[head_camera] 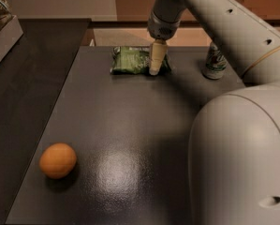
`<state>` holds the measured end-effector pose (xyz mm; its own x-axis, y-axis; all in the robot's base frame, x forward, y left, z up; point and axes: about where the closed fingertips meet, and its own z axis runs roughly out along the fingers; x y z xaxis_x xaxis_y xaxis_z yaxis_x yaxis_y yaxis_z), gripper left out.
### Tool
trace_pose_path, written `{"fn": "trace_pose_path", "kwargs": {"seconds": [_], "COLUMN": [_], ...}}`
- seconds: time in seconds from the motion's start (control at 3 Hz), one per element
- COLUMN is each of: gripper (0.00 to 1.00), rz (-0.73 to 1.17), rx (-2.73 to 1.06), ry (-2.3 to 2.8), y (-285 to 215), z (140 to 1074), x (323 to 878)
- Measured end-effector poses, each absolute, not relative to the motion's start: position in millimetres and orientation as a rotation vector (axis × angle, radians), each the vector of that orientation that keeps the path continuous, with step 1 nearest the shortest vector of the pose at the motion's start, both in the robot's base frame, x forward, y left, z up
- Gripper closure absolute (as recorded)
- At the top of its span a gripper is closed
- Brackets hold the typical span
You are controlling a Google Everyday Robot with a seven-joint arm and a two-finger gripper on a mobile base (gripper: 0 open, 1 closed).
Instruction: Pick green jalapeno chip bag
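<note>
The gripper (155, 61) stood at the right end of the green jalapeno chip bag (131, 60), which lay mostly to its left on the bench (130, 125) (soda can (215, 60) to its right). I could not tell how far it was open or whether it held anything.

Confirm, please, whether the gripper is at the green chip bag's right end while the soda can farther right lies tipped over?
Not quite: the soda can stands upright, not tipped over, as the camera view shows. The gripper is indeed at the right end of the green jalapeno chip bag.
</note>
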<state>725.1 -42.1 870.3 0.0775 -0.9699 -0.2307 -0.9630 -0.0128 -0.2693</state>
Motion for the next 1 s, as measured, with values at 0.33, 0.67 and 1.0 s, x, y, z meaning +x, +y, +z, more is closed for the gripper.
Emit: {"fn": "trace_pose_path", "kwargs": {"seconds": [0.33,0.67,1.0], "gripper": [0.0,0.0,0.17], "rz": [-0.016,-0.005,0.002], "rx": [-2.029,-2.043,-2.059], "ry": [1.946,1.968,1.975], "y": [-39.7,-38.4,-37.4], "z": [857.9,847.1,841.8], "x": [735.5,741.0,744.0]}}
